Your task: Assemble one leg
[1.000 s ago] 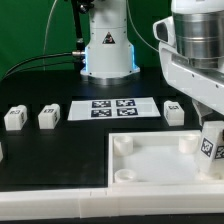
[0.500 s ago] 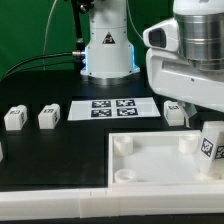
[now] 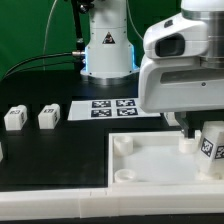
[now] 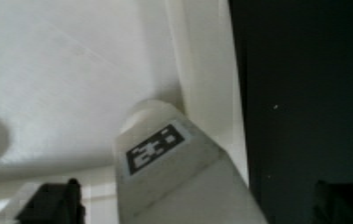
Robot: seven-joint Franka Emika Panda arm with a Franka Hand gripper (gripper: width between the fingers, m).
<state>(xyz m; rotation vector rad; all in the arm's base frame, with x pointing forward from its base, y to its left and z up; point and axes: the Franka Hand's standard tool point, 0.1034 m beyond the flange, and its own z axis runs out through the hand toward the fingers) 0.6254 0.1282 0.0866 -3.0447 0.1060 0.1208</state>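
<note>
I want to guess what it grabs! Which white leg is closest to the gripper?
The leg on the white panel, at the exterior view's right, by the gripper. The other legs sit on the black table, most of them far left.

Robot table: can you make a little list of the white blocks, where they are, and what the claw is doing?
loose legs: first leg and second leg, apart on the black table, exterior view's left; another behind the panel, at the right
third leg: on the panel's near corner, exterior view's right, tag showing
panel: large, white, round corner sockets
marker board: flat on the table behind the panel
gripper: open, one finger each side of the third leg, not touching it
</note>
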